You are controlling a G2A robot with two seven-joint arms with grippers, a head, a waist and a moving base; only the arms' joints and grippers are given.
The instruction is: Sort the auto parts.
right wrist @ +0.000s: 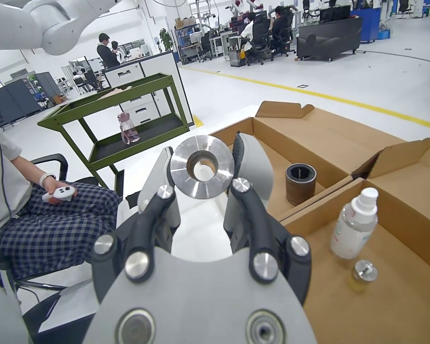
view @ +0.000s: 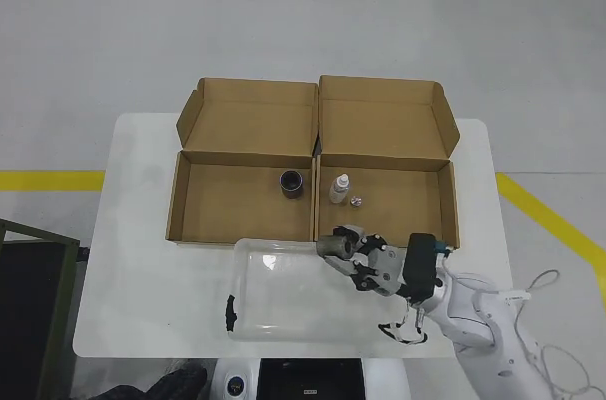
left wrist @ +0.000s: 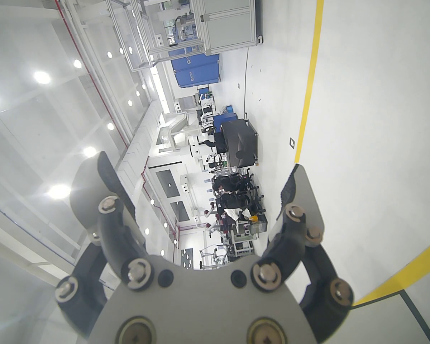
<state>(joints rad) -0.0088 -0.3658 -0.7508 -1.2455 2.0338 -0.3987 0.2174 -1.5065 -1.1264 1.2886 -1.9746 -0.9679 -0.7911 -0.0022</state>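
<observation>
Metal ring (right wrist: 202, 171) sits squeezed tight between the right fingers (right wrist: 252, 170), held up just beside the brown box (view: 223, 205) with the dark sleeve (right wrist: 300, 184), likely to join it there, while the left fingers (left wrist: 301, 195) gape wide and hold nothing.

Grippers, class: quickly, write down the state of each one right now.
Left gripper: open, holding nothing.
Right gripper: shut on the round metal part.

Robotics lab in an industrial hall.
Yellow floor lines (left wrist: 311, 73), an aluminium-framed enclosure (left wrist: 229, 12), workbenches with other robot arms (right wrist: 252, 1), office chairs (right wrist: 259, 33) and a green trolley (right wrist: 150, 132).
</observation>
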